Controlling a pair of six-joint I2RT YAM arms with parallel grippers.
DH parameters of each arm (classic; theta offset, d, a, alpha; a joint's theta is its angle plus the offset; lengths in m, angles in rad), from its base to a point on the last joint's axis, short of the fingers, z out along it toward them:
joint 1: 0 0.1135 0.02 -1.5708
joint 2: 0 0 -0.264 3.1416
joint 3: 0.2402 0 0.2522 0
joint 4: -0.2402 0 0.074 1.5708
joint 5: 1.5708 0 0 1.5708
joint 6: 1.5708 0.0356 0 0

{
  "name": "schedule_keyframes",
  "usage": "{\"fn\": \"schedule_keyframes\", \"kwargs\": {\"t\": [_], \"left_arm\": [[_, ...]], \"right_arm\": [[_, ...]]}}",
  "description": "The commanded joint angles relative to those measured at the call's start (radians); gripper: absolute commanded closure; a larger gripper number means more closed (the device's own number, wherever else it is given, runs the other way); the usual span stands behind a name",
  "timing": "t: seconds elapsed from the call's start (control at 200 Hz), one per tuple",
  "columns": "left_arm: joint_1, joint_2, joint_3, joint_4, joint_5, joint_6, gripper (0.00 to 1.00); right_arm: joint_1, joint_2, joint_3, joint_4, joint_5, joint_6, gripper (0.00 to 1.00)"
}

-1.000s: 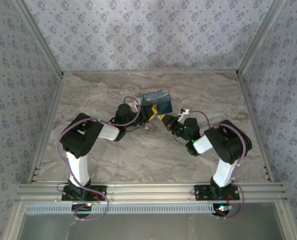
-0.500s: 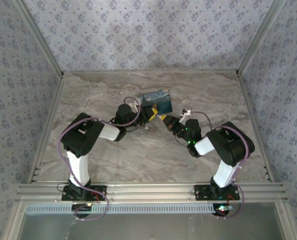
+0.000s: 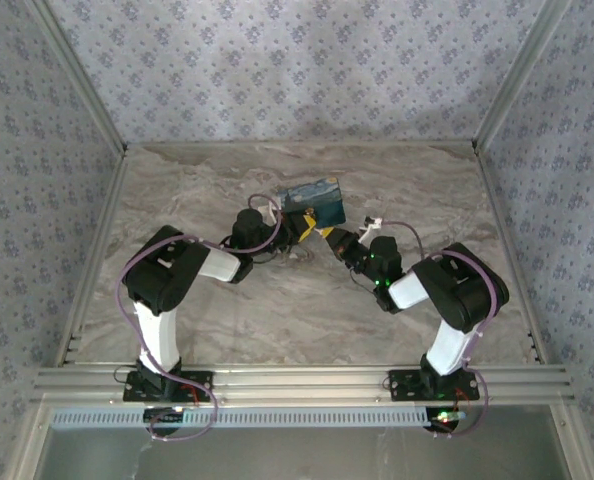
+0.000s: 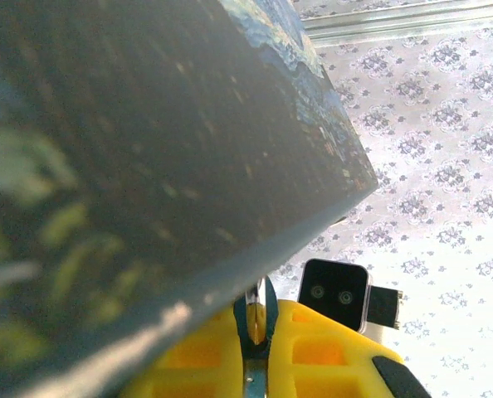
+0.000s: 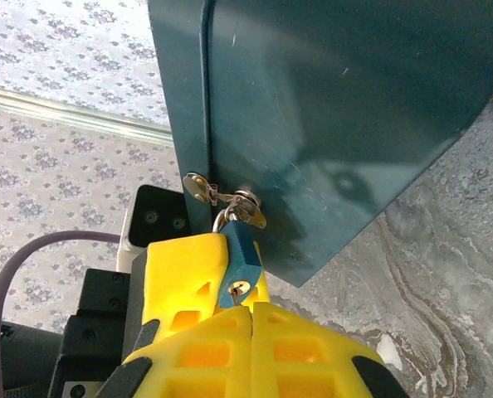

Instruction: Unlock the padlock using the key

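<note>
1. The padlock [image 5: 236, 253] is small and teal-blue. It hangs from a pale metal hasp [image 5: 198, 187] on the edge of a dark teal box [image 5: 338, 124], and its pale keyhole end points down towards the right wrist camera.
2. The box [image 3: 312, 200] has a blue and yellow print. From above it sits tilted near the middle of the table, between the two grippers.
3. In the left wrist view, the left gripper [image 4: 255, 365] has its yellow fingers [image 4: 188, 356] pressed onto a thin teal piece, the padlock [image 4: 255, 327] seen edge-on under the box.
4. The right gripper [image 5: 251, 319] has its yellow fingers pressed together just below the keyhole. A thin metal key sits between them.
5. The table [image 3: 277, 310] has a grey-beige marbled top.
6. Pale wallpaper [image 3: 277, 70] with small floral sprigs covers three walls. An aluminium rail [image 3: 297, 380] runs along the near edge.
7. The left arm [image 3: 162, 290] rises from its base on the rail, bends at the elbow and reaches right and away towards the box.
8. The right arm [image 3: 447, 300] mirrors it, reaching left and away. The two wrists nearly meet at the box's near corner.
</note>
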State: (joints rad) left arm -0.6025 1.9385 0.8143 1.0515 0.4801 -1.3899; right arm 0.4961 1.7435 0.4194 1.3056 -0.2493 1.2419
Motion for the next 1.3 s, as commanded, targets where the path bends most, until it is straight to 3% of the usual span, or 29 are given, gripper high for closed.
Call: {"fn": "schedule_keyframes", "kwargs": {"t": [0.0,0.785,1.294], "left_arm": [[-0.022,0.007,0.021,0.074,0.028,-0.02,0.96],[-0.032,0.007,0.013,0.126,-0.001,-0.043,0.96],[-0.023,0.005,-0.006,0.136,0.007,-0.043,0.96]], "right_arm": [[0.005,0.029,0.02,0.03,0.031,-0.011,1.0],[0.091,0.091,0.073,0.064,0.076,-0.007,1.0],[0.025,0.052,0.0,0.085,0.058,0.022,1.0]]}}
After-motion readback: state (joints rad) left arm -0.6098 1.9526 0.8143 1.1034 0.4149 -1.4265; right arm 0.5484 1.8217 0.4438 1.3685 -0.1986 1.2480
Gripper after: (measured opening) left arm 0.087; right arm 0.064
